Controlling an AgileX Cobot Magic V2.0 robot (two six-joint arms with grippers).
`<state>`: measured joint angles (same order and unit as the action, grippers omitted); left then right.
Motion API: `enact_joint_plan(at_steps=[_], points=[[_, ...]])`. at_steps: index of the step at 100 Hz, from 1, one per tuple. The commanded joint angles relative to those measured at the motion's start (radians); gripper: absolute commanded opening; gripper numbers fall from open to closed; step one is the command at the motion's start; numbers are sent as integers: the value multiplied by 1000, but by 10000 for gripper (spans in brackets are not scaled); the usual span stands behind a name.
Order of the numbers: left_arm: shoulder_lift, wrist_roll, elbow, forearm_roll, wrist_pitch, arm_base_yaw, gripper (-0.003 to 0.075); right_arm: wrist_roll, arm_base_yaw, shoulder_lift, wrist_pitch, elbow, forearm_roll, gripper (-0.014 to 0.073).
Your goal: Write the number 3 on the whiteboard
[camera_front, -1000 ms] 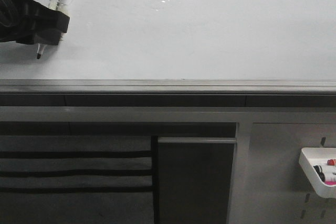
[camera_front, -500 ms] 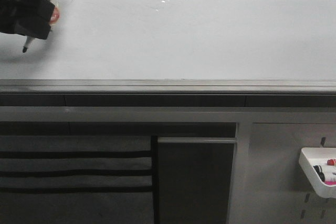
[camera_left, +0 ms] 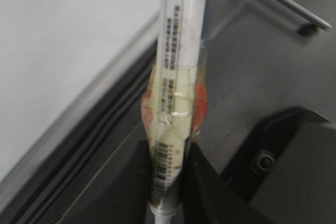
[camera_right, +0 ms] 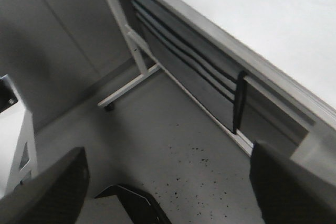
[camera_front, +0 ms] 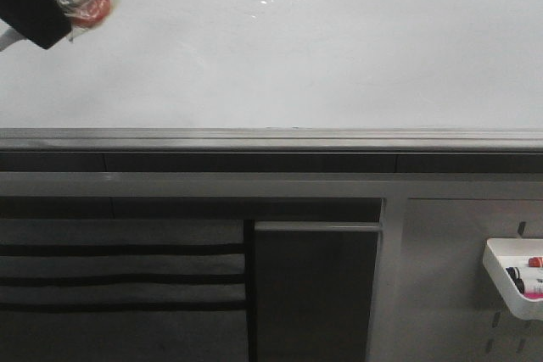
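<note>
The whiteboard (camera_front: pixel 322 48) is a large glossy white board with glare along its top and a grey metal ledge (camera_front: pixel 271 137) below; it also shows in the left wrist view (camera_left: pixel 63 40) and the right wrist view (camera_right: pixel 273 19). No number 3 shows on it. My left gripper (camera_front: pixel 34 14) is at the board's top left corner, shut on a white marker (camera_left: pixel 176 77) wrapped in clear tape with a red patch (camera_front: pixel 89 8). The marker lies tilted and its tip is out of view. My right gripper (camera_right: pixel 168 192) is open and empty, away from the board, over the floor.
A grey pegboard panel (camera_front: pixel 450 294) at lower right carries a white tray (camera_front: pixel 513 281) with several markers. Dark fabric pockets (camera_front: pixel 119 277) and a dark panel (camera_front: pixel 316 290) hang under the ledge. The board's stand leg (camera_right: pixel 128 51) stands on the speckled floor.
My left gripper has moved up and left with the marker, towards the frame's corner. The marker has swung from nearly upright to strongly tilted, and its tip has left the view.
</note>
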<state>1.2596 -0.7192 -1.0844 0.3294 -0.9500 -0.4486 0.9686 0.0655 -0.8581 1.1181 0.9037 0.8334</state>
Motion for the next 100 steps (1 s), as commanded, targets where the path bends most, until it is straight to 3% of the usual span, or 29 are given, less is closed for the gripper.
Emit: enact_joint_plan(at_steps=[1, 18, 32, 45, 61, 100], points=[[-29, -191, -39, 160, -93, -34, -18, 90, -5, -56, 23, 68, 98, 561], [-29, -359, -39, 302, -149, -106, -18, 179, -3, -118, 75, 118, 159, 526], [-29, -362, -39, 302, -149, -143, -18, 236, 61, -132, 48, 137, 155, 467], [-29, -369, -39, 302, -149, -144, -18, 236, 178, -169, -18, 167, 84, 464], [-29, -379, -39, 302, -149, -144, -18, 198, 331, -254, -65, 234, 12, 464], [-29, -385, -39, 302, -149, -144, -18, 78, 533, -491, -59, 421, -108, 463]])
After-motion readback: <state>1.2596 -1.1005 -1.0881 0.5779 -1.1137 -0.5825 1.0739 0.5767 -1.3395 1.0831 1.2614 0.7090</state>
